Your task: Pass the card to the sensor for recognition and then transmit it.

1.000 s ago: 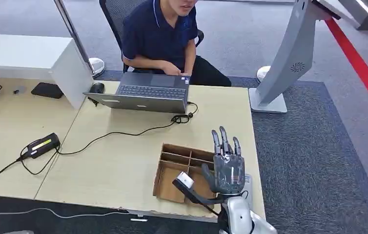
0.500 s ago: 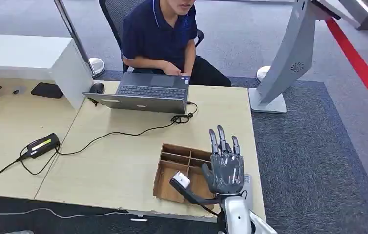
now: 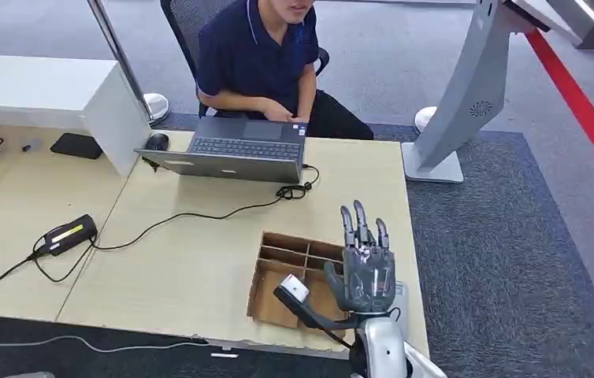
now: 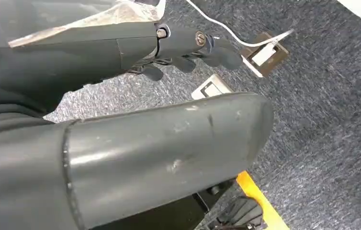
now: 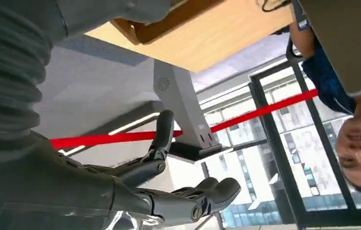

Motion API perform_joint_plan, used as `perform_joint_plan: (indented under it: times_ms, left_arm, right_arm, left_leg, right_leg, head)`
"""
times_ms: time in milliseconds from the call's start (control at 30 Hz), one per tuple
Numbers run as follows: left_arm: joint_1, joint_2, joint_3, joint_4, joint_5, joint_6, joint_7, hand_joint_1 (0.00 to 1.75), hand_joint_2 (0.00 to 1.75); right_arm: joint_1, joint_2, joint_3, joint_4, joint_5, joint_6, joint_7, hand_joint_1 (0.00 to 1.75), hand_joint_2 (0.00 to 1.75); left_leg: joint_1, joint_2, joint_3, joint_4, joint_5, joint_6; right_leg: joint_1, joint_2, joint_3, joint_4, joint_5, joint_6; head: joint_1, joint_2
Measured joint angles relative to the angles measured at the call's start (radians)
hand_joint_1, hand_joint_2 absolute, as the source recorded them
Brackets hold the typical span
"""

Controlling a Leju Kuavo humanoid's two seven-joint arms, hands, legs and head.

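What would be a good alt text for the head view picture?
The robot's right hand, raised with fingers spread and holding nothing, hovers above a brown divided cardboard tray on a light wooden table. Across it, a person uses a grey laptop.

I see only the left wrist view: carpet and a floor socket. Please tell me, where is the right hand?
Observer: The right hand is raised above the near right corner of the table. In the head view it covers the right end of a cardboard box with compartments.
Operator: Does it hold something?
Observer: No. In the right wrist view its fingers are apart, with nothing between them.
Operator: Is anybody near?
Observer: Yes, a person sits at the far side of the table, behind a laptop.
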Motion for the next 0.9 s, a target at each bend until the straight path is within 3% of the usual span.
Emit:
perform_joint_plan:
  times_ms: [233,900]
  left_arm:
    - [-0.001,0.002,-0.006,0.000,0.008,0.000,0.000,0.00,0.00]
    - [-0.004,0.005,-0.025,0.000,0.011,-0.005,0.000,0.00,0.00]
  right_arm:
    - [0.001,0.002,0.003,-0.019,0.010,0.045,0.000,0.00,1.75]
    - [0.001,0.019,0.016,-0.020,-0.010,0.049,0.000,0.00,1.75]
  left_leg:
    - [0.000,0.000,0.000,0.000,0.000,0.000]
    - [0.000,0.000,0.000,0.000,0.000,0.000]
  right_leg:
    - [0.000,0.000,0.000,0.000,0.000,0.000]
    - [0.000,0.000,0.000,0.000,0.000,0.000]
  head:
    - [0.000,0.000]
    - [0.000,0.000]
